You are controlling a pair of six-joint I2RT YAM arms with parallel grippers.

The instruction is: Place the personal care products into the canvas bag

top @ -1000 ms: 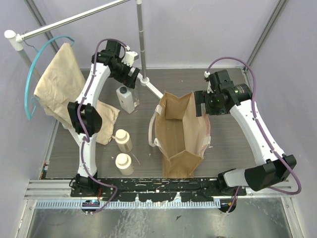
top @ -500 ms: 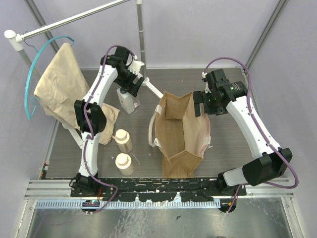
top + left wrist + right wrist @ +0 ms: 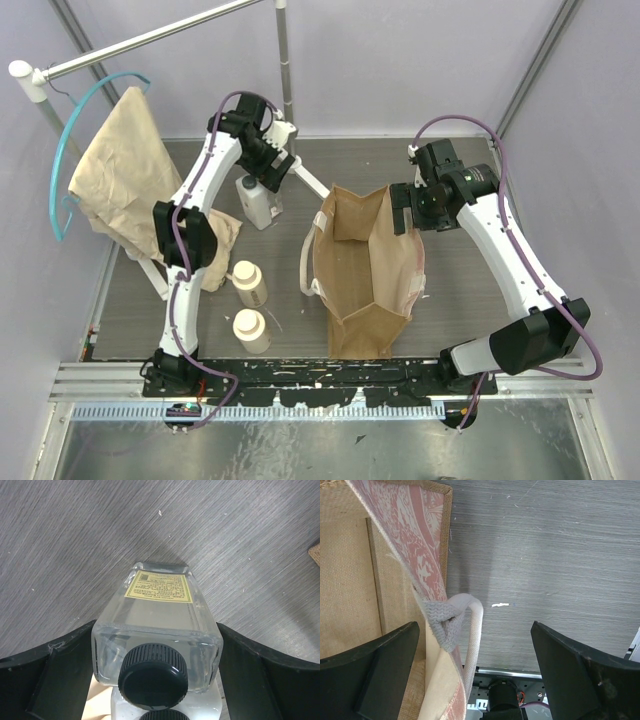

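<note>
**A:** What is crowding the left gripper (image 3: pixel 156 630)?
**B:** A rack's slanted leg (image 3: pixel 315 185) is running between the rectangular bottle (image 3: pixel 157 605) and the canvas bag (image 3: pixel 365 285). Two cream bottles (image 3: pixel 248 283) are standing nearer. The jaws are gaping either side of that bottle.
**A:** What is changing?
**B:** The arm is swinging in from behind the bottle. The right gripper (image 3: pixel 475 627), also wide, is straddling the bag's strap (image 3: pixel 472 607).

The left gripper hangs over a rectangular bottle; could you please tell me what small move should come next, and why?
Probably close the left gripper on the rectangular bottle: its open fingers flank the bottle's sides just below the dark cap.
</note>
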